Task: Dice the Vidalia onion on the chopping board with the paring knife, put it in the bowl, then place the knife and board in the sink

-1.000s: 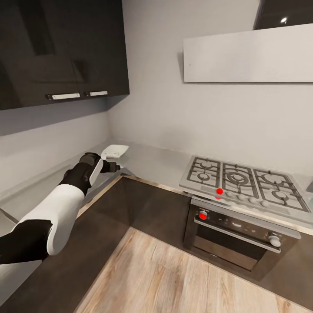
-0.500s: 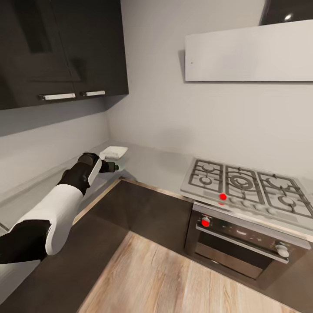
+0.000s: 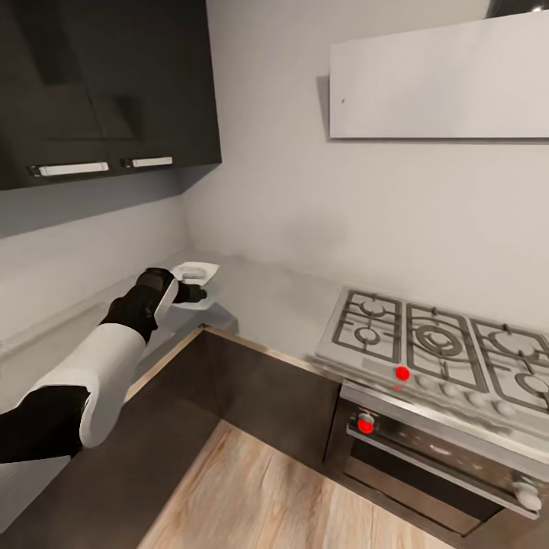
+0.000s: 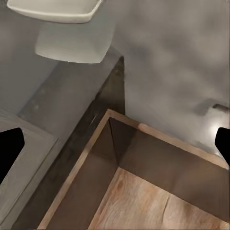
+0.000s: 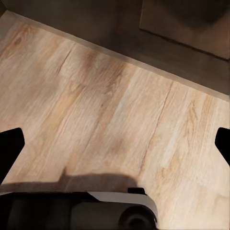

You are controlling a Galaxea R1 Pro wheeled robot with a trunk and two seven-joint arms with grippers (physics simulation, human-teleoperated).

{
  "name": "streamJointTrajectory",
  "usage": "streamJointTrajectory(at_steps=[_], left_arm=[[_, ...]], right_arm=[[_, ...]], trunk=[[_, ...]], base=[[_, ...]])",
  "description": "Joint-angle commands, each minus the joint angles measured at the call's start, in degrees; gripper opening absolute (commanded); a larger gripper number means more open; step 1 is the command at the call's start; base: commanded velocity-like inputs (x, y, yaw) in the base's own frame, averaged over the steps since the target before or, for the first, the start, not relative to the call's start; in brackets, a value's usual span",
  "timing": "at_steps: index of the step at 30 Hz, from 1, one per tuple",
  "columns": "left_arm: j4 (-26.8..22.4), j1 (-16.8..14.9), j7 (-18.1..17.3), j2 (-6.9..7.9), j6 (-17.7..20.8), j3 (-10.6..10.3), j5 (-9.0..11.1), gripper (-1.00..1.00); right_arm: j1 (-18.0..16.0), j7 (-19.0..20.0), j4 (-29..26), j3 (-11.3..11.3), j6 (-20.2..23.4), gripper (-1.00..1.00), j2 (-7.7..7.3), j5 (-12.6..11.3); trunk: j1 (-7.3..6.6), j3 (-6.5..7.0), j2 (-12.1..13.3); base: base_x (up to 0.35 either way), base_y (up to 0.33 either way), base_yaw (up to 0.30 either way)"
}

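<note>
- Bowl (image 3: pixel 195 271): white, square with rounded corners; sits at the inner corner of the grey countertop (image 3: pixel 267 293). No writing legible on it.
- Left gripper (image 4: pixel 115 143): fingers spread wide, holding nothing; poised above the countertop's inner corner edge, near the bowl (image 4: pixel 55 9).
- Right gripper (image 5: pixel 115 143): fingers spread wide, empty; over the wood floor (image 5: pixel 110 110).
- Gas hob (image 3: pixel 442 347): on the countertop's right stretch; one red knob, the others silver-grey, no readable brand.

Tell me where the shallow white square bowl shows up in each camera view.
Head view: shallow white square bowl on the grey countertop, just beyond the left hand.
Left wrist view: bowl at the picture's edge.
Right wrist view: not in it.
Shared landmark: the countertop's inner corner.
</note>
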Motion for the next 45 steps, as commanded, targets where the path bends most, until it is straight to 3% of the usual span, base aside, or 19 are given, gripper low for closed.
streamJointTrajectory(at_steps=[1, 17, 25, 37, 45], left_arm=[[0.0, -0.1, 0.3, 0.01, 0.2, -0.2, 0.0, 1.0], [-0.1, 0.0, 1.0, 0.18, 0.2, -0.2, 0.0, 1.0], [-0.1, 0.0, 1.0, 0.18, 0.2, -0.2, 0.0, 1.0], [-0.1, 0.0, 0.9, 0.18, 0.2, -0.1, 0.0, 1.0], [-0.2, 0.0, 0.9, 0.24, 0.2, -0.1, 0.0, 1.0]], right_arm=[[0.0, -0.3, 0.0, 0.1, -0.1, 1.0, -0.01, 0.1], [0.0, -0.3, 0.6, 0.2, 0.1, 1.0, -0.04, 0.2], [0.0, -0.2, 2.2, 0.2, 3.4, 1.0, -0.1, 0.3], [0.0, -0.2, 2.3, 0.1, 3.7, 1.0, -0.06, 0.2], [0.0, -0.3, 2.3, 0.1, 3.7, 1.0, 0.02, 0.2]], trunk=[[0.07, -0.11, -0.1], [0.07, -0.31, -0.1], [0.07, -0.34, -0.1], [0.07, -0.34, -0.1], [0.07, -0.34, -0.1]], base=[[0.304, -0.182, 0.249], [0.256, -0.147, 0.269], [0.016, -0.007, 0.033], [0.182, 0.006, 0.0], [0.229, 0.224, 0.0]])
